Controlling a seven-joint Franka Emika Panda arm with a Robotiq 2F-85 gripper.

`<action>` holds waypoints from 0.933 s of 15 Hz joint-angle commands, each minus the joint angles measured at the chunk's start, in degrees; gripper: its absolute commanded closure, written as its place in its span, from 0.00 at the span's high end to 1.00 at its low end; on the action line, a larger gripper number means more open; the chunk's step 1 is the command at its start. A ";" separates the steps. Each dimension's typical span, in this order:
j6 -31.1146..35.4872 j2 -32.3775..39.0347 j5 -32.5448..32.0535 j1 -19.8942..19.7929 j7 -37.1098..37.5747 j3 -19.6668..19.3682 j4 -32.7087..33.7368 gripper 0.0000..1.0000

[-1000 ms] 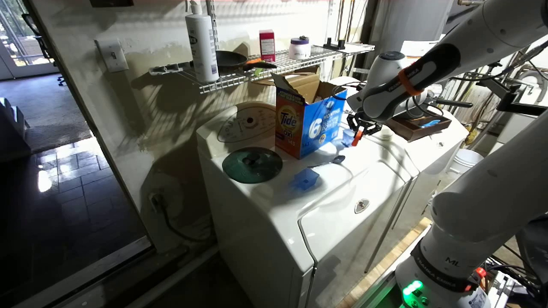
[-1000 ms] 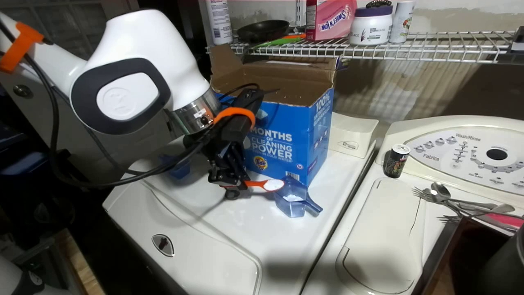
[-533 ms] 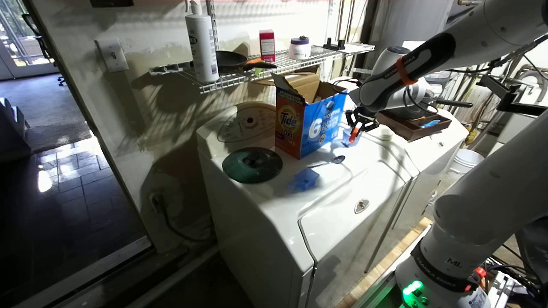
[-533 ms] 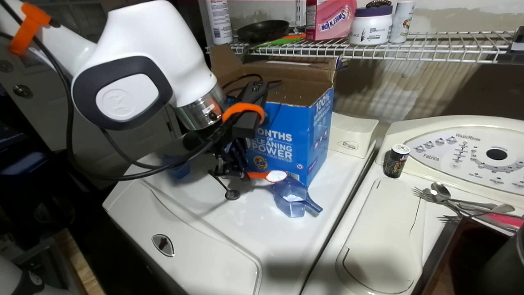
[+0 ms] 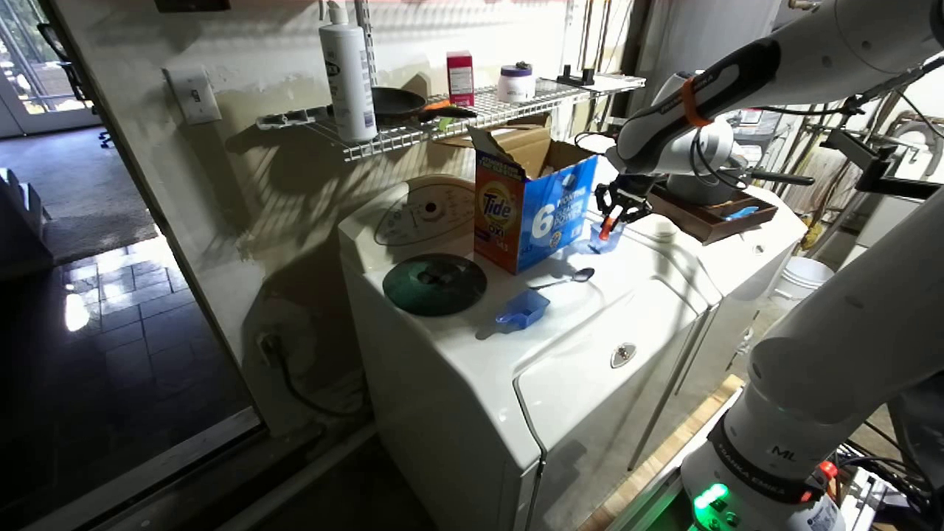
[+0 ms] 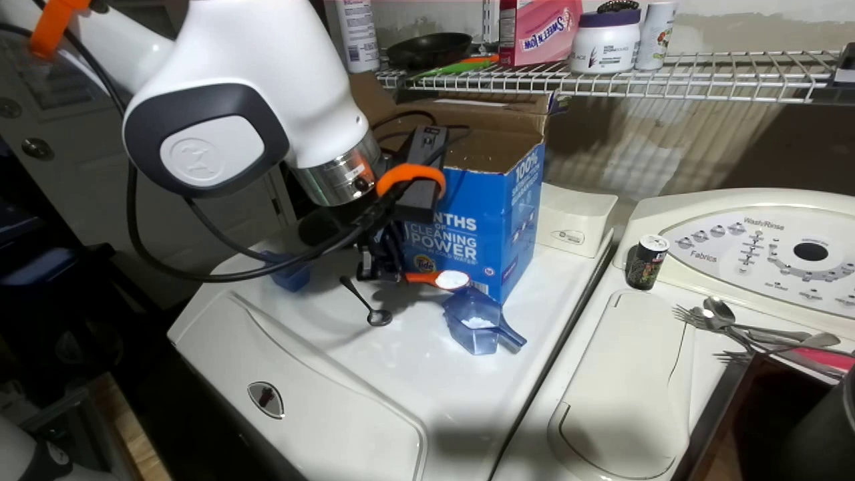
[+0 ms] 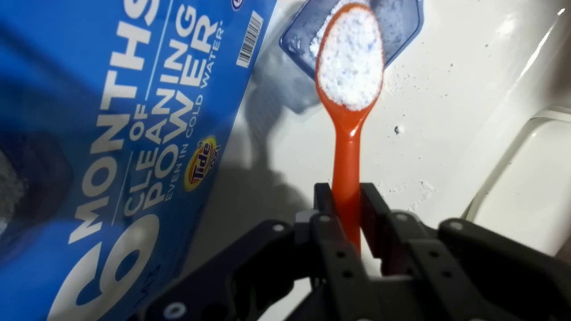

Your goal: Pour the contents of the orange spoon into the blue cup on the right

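Note:
In the wrist view my gripper [image 7: 345, 191] is shut on the handle of the orange spoon [image 7: 347, 151], one finger on each side. White powder [image 7: 351, 62] heaps the spoon's bowl, which looks about level. Overlapping the bowl in that view is the blue cup [image 7: 401, 40] on the right, with white powder inside. An exterior view puts the bowl of the orange spoon [image 6: 452, 279] just above the near rim of that blue cup [image 6: 469, 307]; exact height is hard to judge. From another angle the spoon [image 5: 606, 227] partly covers the cup [image 5: 606, 241].
A tall blue Tide box [image 6: 494, 220] stands close beside the gripper and cup. Another blue cup [image 5: 525, 308], a dark spoon [image 6: 379, 316] and a green lid [image 5: 435, 285] lie on the white washer [image 6: 374, 354]. A wire shelf [image 6: 701, 77] hangs above.
In an exterior view, gripper and orange spoon have shifted slightly up, bringing the bowl over the cup's rim. The dark spoon behind the gripper has come into full sight.

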 commanded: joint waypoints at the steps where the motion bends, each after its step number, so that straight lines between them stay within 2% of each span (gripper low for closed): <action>1: -3.33 2.23 4.96 0.59 -5.14 -0.86 3.28 0.05; 10: -8.25 5.42 12.87 -0.81 -11.82 -0.91 7.77 0.05; 14: -10.05 6.31 15.07 -1.32 -11.84 -0.48 9.30 0.05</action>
